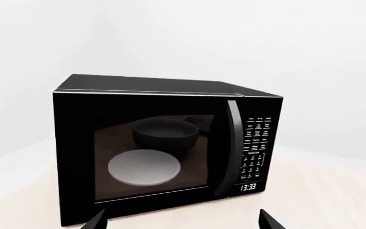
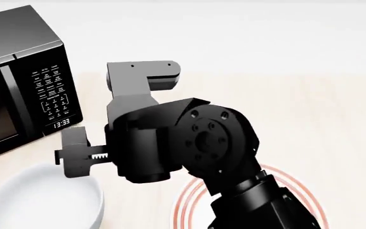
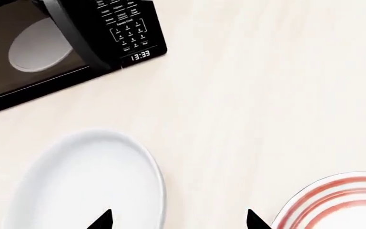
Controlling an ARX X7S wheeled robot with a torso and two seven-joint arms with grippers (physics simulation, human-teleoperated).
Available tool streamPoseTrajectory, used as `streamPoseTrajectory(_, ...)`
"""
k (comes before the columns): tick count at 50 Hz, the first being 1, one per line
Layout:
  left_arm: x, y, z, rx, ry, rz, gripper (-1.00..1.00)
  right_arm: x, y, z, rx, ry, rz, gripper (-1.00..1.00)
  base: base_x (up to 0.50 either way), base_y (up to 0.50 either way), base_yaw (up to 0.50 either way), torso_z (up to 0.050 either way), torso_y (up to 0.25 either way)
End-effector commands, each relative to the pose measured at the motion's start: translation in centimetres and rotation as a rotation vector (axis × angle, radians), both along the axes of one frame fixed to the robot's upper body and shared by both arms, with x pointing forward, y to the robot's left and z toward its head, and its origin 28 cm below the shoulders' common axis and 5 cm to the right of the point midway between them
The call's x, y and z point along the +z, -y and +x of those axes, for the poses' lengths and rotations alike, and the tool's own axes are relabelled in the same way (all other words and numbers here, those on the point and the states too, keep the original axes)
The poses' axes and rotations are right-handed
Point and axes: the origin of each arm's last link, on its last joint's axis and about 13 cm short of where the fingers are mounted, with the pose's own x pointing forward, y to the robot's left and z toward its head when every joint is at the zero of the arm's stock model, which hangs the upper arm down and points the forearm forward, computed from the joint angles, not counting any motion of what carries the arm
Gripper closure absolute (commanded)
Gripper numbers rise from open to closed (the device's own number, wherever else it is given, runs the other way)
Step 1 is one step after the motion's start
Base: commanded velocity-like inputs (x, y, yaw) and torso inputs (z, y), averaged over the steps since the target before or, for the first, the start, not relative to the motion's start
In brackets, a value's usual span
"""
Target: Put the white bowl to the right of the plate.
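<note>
The light is bright, even and diffuse, with no single source to be made out. Above the microwave (image 1: 164, 148) the backdrop is washed almost to white. Its glass door carries a dim, soft reflection over the pale disc behind. Shadows on the pale table (image 3: 247, 95) are barely there. The white bowl (image 3: 87, 183), in front of the microwave, blends at its rim into the tabletop. Rendering is clean, slightly soft, without edge distortion.

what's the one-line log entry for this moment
white bowl: on table, left of plate | right end effector: open, above gap between them, empty | bowl not yet moved
</note>
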Motion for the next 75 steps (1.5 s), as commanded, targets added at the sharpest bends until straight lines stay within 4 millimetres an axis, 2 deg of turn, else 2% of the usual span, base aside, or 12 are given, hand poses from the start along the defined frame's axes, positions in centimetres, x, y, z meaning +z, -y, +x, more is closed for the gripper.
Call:
streamPoseTrajectory(1,0.2,-0.2,-0.3,0.005,0.011,-0.007,-1.0,-1.5,-0.8,0.9,-0.005,-0.086,-0.005,-1.0,0.0,0.0,0.0,0.0,0.0)
streamPoseTrajectory(8,0.3,-0.2,-0.5,0.001,0.017,-0.009,-1.0,-2.6,-1.2,1.6,-0.018,-0.155,-0.012,-1.0,0.0,0.0,0.0,0.0,0.0)
streamPoseTrajectory(25,0.4,-0.2,-0.7,-0.004,0.029,-0.01,-1.0,-4.5,-2.3,1.4,0.03,-0.214,-0.012,-1.0,0.0,0.0,0.0,0.0,0.0)
streamPoseTrajectory(37,0.5,-0.1,-0.8,-0.012,0.034,-0.007,-1.0,-5.6,-2.8,2.1,-0.121,-0.308,0.16,-1.0,0.0,0.0,0.0,0.0,0.0)
streamPoseTrajectory(52,0.6,0.1,-1.0,-0.02,0.042,-0.006,-1.0,-6.4,-3.0,2.2,-0.191,-0.289,0.148,-1.0,0.0,0.0,0.0,0.0,0.0)
streamPoseTrajectory(75,0.8,0.1,-1.2,-0.025,0.052,-0.007,-1.0,-8.6,-3.2,1.0,-0.122,-0.302,0.088,-1.0,0.0,0.0,0.0,0.0,0.0)
